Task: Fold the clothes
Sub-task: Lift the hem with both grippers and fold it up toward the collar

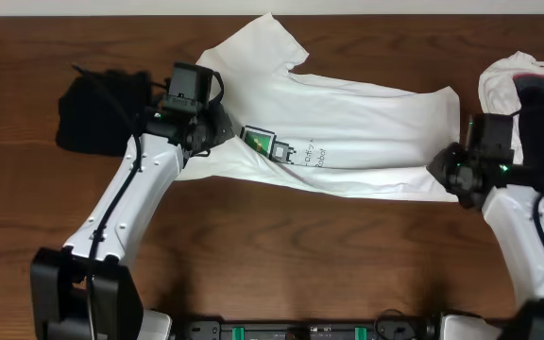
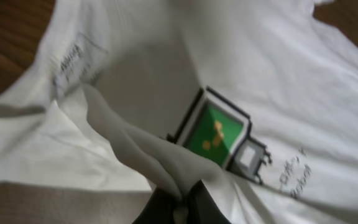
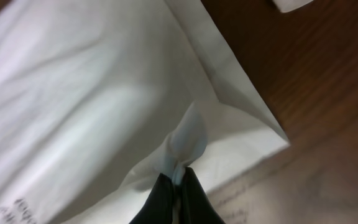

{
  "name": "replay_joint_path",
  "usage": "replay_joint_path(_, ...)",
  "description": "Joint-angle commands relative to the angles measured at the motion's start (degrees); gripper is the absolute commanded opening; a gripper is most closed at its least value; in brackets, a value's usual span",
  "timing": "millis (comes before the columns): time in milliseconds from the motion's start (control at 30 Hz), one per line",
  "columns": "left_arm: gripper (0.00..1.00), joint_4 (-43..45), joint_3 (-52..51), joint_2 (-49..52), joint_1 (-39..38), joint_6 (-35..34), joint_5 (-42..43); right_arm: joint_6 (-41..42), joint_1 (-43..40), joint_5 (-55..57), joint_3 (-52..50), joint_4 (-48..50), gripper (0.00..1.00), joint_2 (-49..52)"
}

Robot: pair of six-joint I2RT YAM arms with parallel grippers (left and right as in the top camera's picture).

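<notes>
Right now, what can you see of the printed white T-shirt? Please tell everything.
The white T-shirt is soft thin fabric, lying rumpled across the wooden table, one short sleeve pointing to the far side. It carries a small green-and-black square print with grey text beside it. The left gripper pinches a fold near the print; the right gripper pinches one near a hem corner.

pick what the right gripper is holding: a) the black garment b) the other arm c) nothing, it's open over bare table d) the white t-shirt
d: in the right wrist view the right gripper is shut on a pinched-up fold of the t-shirt, close to the shirt's corner.
</notes>
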Motion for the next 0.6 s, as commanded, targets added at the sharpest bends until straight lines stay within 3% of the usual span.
replay_joint_path(0, 0.06, 1.3, 1.0, 0.2, 0.0, 1.0, -6.6, 0.9, 0.2, 1.5, 0.1, 2.7, 0.01, 3.6)
replay_joint_path(567, 0.06, 7.4, 1.0, 0.5, 0.0, 3.8, -8.9, 0.7, 0.2, 4.8, 0.1, 12.9, 0.01, 8.6)
